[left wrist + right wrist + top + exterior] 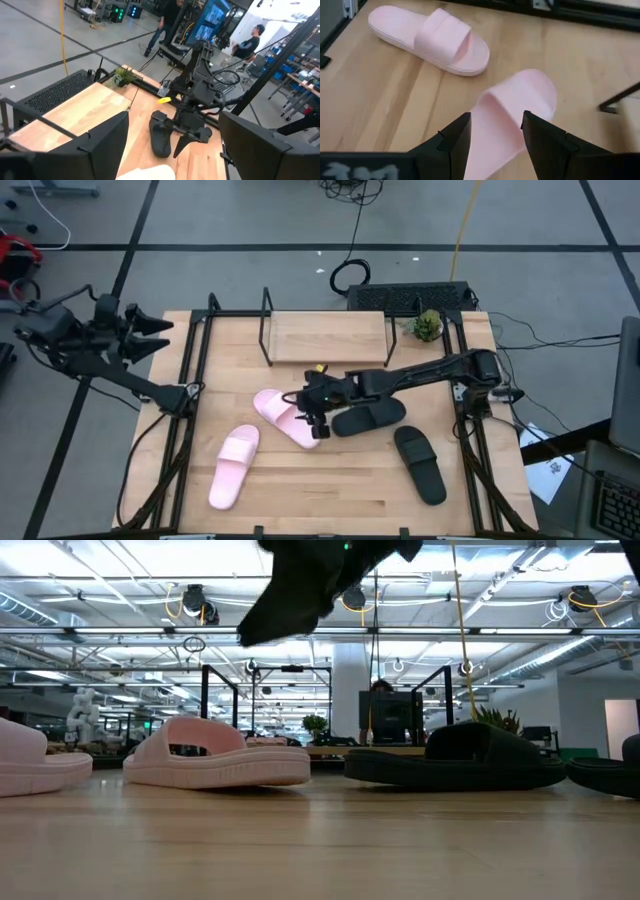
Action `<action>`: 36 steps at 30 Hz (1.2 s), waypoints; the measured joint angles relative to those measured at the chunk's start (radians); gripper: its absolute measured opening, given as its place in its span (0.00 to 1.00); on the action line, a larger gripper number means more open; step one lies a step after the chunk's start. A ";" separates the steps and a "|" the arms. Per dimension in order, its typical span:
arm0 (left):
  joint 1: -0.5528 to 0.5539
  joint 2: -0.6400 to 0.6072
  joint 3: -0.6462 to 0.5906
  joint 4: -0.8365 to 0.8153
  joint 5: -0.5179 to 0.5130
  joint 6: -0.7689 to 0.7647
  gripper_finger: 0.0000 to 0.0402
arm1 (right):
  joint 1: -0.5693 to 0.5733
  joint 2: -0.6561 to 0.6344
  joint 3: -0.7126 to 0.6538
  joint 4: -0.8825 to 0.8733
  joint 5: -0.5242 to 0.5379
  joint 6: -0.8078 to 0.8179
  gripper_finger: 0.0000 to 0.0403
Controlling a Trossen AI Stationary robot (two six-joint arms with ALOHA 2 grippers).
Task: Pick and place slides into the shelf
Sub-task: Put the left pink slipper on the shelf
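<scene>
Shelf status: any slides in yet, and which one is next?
None done: the light wooden shelf with black rod frame holds no slides. In hand: the right gripper hovers with jaws open over the nearer pale pink slide, not yet gripping it. Left: that one, the second pink slide, and both black slides. The left gripper waits off the table's corner.

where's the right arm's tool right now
In the high view the right tool hangs open over the pink slide near the table's middle, just left of a black slide and in front of the shelf.
</scene>
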 joint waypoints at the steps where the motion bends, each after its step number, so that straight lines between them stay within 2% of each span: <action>1: 0.000 0.001 -0.006 -0.007 0.000 -0.009 0.77 | 0.000 0.014 0.000 -0.003 -0.001 0.001 0.42; 5: 0.000 0.000 -0.055 -0.053 0.003 -0.091 0.77 | 0.000 0.062 -0.001 0.016 0.010 -0.014 0.42; 10: 0.000 0.000 -0.154 -0.129 0.029 -0.227 0.77 | -0.006 0.069 -0.001 0.025 0.086 -0.027 0.42; 14: 0.000 0.001 -0.229 -0.133 0.029 -0.257 0.77 | -0.020 0.070 -0.001 0.027 0.133 -0.038 0.42; 18: 0.000 0.001 -0.281 -0.117 0.029 -0.287 0.77 | -0.034 0.080 -0.001 0.035 0.130 -0.026 0.42; 27: 0.000 0.000 -0.308 -0.113 0.037 -0.339 0.77 | -0.018 0.184 -0.001 0.078 0.132 -0.009 0.42; 36: 0.000 0.000 -0.308 -0.113 0.036 -0.339 0.77 | -0.022 0.218 -0.001 0.116 0.169 -0.030 0.42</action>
